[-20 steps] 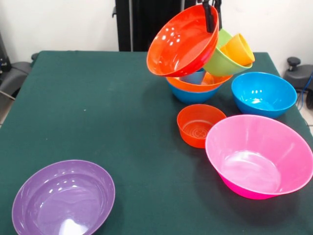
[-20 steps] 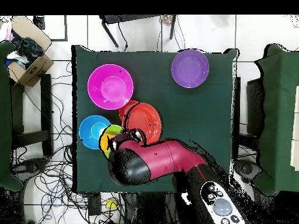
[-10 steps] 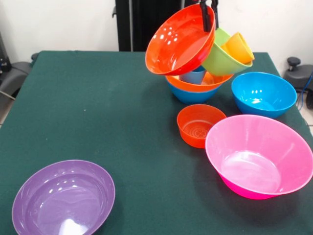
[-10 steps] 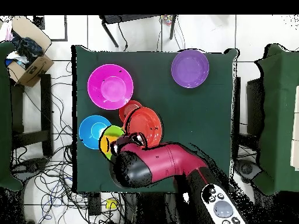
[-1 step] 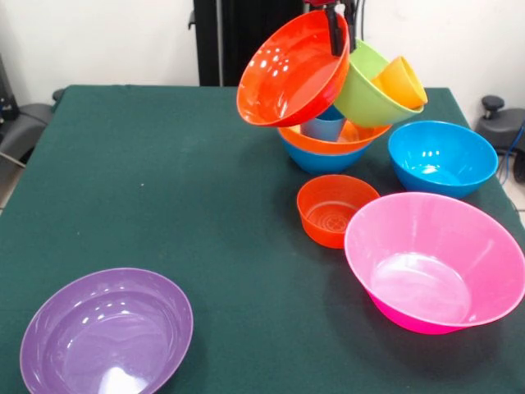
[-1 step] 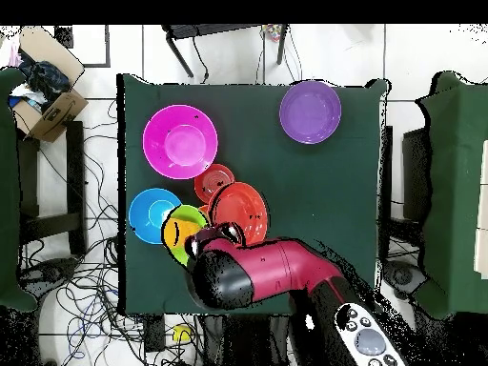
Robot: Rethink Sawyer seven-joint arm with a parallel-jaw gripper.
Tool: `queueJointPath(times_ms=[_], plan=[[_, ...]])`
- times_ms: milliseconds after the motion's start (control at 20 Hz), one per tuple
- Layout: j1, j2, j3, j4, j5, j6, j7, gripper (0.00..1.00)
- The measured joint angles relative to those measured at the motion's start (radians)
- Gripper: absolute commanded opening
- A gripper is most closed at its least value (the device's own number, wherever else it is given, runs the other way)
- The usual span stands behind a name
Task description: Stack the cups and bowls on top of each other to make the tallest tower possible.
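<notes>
A large red-orange bowl (image 5: 291, 70) is being held tilted in the air, its upper rim clamped by the gripper (image 5: 334, 33). It is being kept just beside the tower (image 5: 349, 123), near the table's (image 5: 164, 189) far right corner, where a lime green bowl (image 5: 369, 90) and orange cup (image 5: 400, 82) are being carried atop stacked bowls.

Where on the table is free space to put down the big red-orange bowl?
The green cloth is bare between the purple plastic bowl and the tower. It is crowded around the small orange bowl, large pink bowl and blue bowl.
</notes>
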Motion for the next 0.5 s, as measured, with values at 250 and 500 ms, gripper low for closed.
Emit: queueJointPath(times_ms=[250, 500], plan=[[-0.022, 0.02, -0.003, 0.024, 0.0, 0.0, 0.0, 0.0], [-0.022, 0.032, -0.004, 0.028, 0.001, -0.003, 0.0, 0.0]])
